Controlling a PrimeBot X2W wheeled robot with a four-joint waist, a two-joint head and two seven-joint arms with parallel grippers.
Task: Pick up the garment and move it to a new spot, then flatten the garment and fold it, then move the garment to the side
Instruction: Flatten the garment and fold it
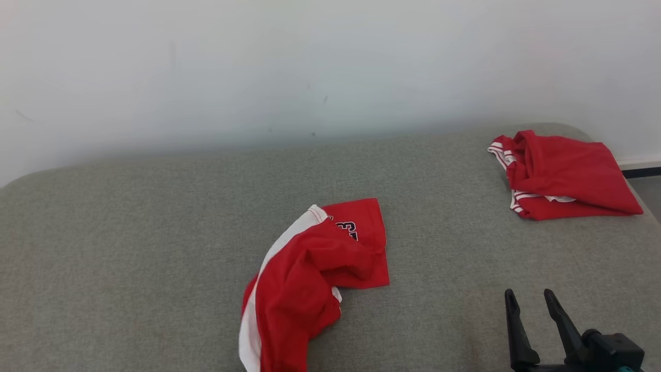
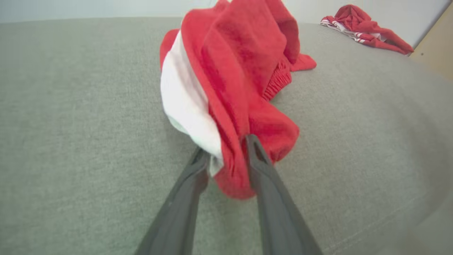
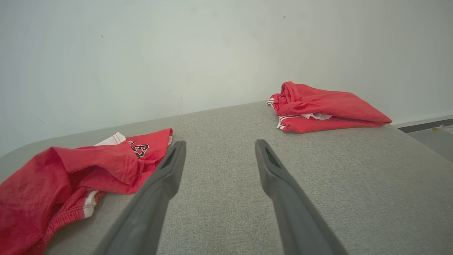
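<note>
grey fabric surface against white wall; left gripper parted around crumpled red-and-white garment; right gripper spread.

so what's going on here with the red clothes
The robot's left gripper has a bunch of the crumpled red and white garment between its parted jaws, in the middle of the grey cushion; whether they pinch it is unclear. The right gripper is open and empty over bare cushion. A second red garment lies roughly folded at the far right corner.
</note>
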